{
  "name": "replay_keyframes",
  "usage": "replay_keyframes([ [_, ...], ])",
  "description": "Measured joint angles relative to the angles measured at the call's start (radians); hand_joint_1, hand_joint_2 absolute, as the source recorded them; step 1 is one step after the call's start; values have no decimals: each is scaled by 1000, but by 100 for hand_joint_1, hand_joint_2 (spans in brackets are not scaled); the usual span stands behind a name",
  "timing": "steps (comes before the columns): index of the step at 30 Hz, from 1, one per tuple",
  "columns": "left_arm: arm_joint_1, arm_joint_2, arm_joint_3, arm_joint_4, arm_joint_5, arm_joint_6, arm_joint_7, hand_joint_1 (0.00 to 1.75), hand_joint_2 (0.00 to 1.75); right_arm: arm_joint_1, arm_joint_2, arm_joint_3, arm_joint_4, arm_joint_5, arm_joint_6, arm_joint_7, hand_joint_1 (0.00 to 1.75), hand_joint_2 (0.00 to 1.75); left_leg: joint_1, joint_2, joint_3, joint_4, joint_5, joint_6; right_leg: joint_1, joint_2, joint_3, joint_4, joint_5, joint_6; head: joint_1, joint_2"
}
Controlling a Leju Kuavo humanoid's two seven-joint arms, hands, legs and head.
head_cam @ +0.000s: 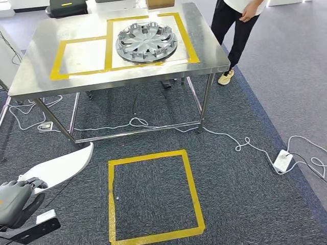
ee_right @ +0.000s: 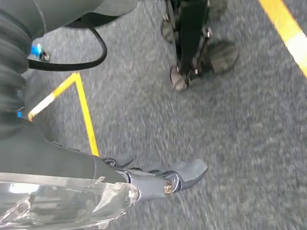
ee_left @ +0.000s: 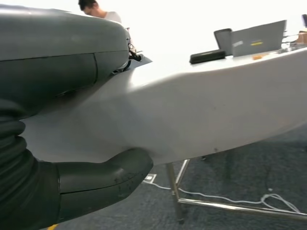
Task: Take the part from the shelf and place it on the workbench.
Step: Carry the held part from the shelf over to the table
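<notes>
The left hand (head_cam: 17,201), at the lower left of the head view, is gripping the part (head_cam: 62,166), a smooth white curved panel, with thumb and fingers clamped on opposite faces, probably so the long piece is riding level toward the bench (head_cam: 34,76). The right hand (ee_right: 163,179) is hanging over grey carpet (head_cam: 247,199) holding nothing, its dark fingers lying loosely extended. On the brushed-steel bench at the upper centre, a ribbed silver hubcap (head_cam: 146,42) is filling the right yellow-taped box, so the bare left box (head_cam: 83,56) is likely waiting for the panel.
</notes>
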Motion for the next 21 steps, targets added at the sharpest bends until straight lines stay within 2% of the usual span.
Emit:
replay_keyframes([
  [1,-1,0,-1,0,0,-1,0,175,175,2,0,0,0,0,3,3,0,175,1,12,-34,70,-33,-3,1,-7,-1,0,0,-2,-2,0],
  [2,0,1,-1,0,0,-3,0,175,175,3,0,0,0,0,8,10,0,175,1,18,-60,126,-53,-5,2,-15,-2,0,-1,-2,-2,0],
  [3,1,2,-2,1,0,-6,0,175,175,4,0,0,0,0,14,19,0,175,2,20,-72,151,-54,-6,3,-21,-2,0,-1,-2,-2,0],
  [4,1,4,-2,1,0,-8,0,175,175,4,0,0,0,0,21,29,0,175,2,21,-64,139,-37,-5,3,-26,-2,0,-1,-1,-2,0],
  [6,1,11,-3,2,-4,-11,0,175,175,2,0,0,0,0,29,40,0,175,2,29,6,13,30,-1,3,-35,1,0,-3,2,-2,0],
  [7,1,16,-5,2,-10,-10,0,175,175,1,1,0,0,0,35,43,0,175,0,37,43,-55,51,3,5,-37,2,1,-4,5,-2,0],
  [8,1,21,-6,2,-16,-9,-1,175,175,0,1,0,0,0,46,47,0,175,-2,44,71,-106,65,8,8,-38,3,2,-5,9,-2,0],
  [9,2,27,-9,4,-21,-6,-2,175,175,0,1,1,0,0,64,54,0,175,-4,48,83,-131,66,14,10,-39,3,2,-5,14,-1,0],
  [11,0,37,-17,8,-24,5,-5,175,175,1,1,4,-1,1,108,73,0,175,-5,44,83,-139,67,23,11,-42,4,-5,-3,22,-1,0],
  [15,-20,45,-41,21,-7,9,-5,175,175,0,4,15,-2,1,143,98,0,175,-5,41,85,-146,72,25,13,-44,4,-16,-2,-7,7,0],
  [21,-25,77,-55,25,83,-11,0,175,175,3,8,28,-3,1,153,109,0,175,-10,41,83,-144,71,33,8,-42,11,-24,9,20,9,0],
])
